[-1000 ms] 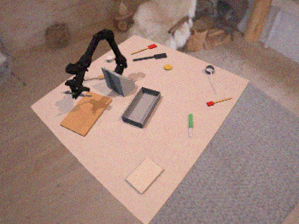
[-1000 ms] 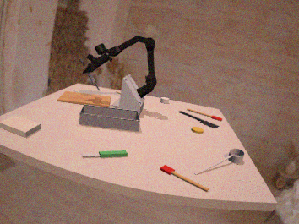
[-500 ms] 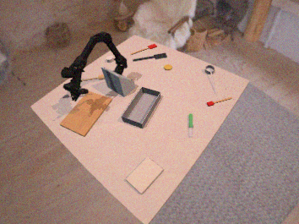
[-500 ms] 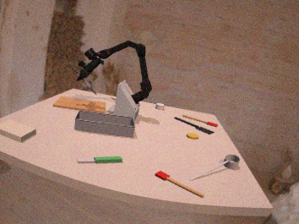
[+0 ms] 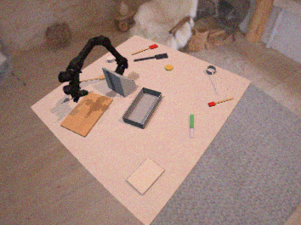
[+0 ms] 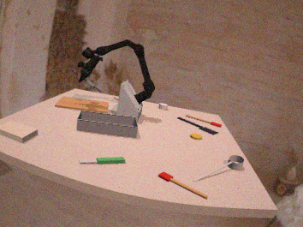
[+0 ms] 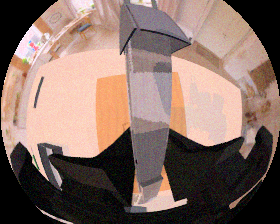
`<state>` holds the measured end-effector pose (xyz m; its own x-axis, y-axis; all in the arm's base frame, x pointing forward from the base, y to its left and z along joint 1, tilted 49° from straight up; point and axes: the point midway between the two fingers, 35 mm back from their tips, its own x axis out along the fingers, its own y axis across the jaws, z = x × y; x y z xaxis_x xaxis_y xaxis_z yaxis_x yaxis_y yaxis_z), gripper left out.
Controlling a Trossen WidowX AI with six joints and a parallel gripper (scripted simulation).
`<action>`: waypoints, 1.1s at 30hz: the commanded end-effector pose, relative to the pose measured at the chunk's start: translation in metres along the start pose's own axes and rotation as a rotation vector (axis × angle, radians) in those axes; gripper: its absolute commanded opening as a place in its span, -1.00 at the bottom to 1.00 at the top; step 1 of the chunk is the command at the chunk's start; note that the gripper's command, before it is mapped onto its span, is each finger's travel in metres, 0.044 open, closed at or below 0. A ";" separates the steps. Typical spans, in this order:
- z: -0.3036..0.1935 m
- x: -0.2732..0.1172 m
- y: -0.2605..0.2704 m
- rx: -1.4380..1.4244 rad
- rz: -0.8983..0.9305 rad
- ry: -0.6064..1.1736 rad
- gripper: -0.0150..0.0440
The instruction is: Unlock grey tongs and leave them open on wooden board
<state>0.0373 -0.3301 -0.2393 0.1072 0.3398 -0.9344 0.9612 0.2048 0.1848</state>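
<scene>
Your pincer (image 5: 76, 98) (image 6: 82, 79) (image 7: 145, 126) is up in the air, squeezed onto the grey tongs (image 6: 95, 86) (image 7: 150, 95). Below is the big pale surface (image 5: 170, 154) (image 6: 141, 148) (image 7: 60, 110) — on it you have the wooden board (image 5: 81, 121) (image 6: 64, 103) (image 7: 111, 107), then the roasting tin (image 5: 132, 124) (image 6: 107, 127), near the board — not touching it.

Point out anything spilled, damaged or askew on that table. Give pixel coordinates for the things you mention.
Nothing stands out: I see no spill or breakage. The wooden board (image 5: 76, 119) (image 6: 64, 103) (image 7: 111, 112) lies flat; its dark patches look like shadow from the arm (image 5: 100, 40) (image 6: 146, 69).
</scene>
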 end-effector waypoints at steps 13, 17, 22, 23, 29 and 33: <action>-0.002 -0.003 0.002 -0.014 -0.014 0.186 -1.00; -0.005 -0.005 0.003 -0.017 -0.016 0.236 -1.00; -0.009 -0.007 0.004 -0.021 -0.019 0.299 -1.00; -0.010 -0.007 0.005 -0.022 -0.020 0.311 -1.00; -0.014 -0.011 0.006 -0.026 -0.023 0.380 -1.00; -0.017 -0.014 0.007 -0.030 -0.025 0.424 -1.00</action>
<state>0.0387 -0.3146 -0.2237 -0.0215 0.6683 -0.7436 0.9565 0.2302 0.1792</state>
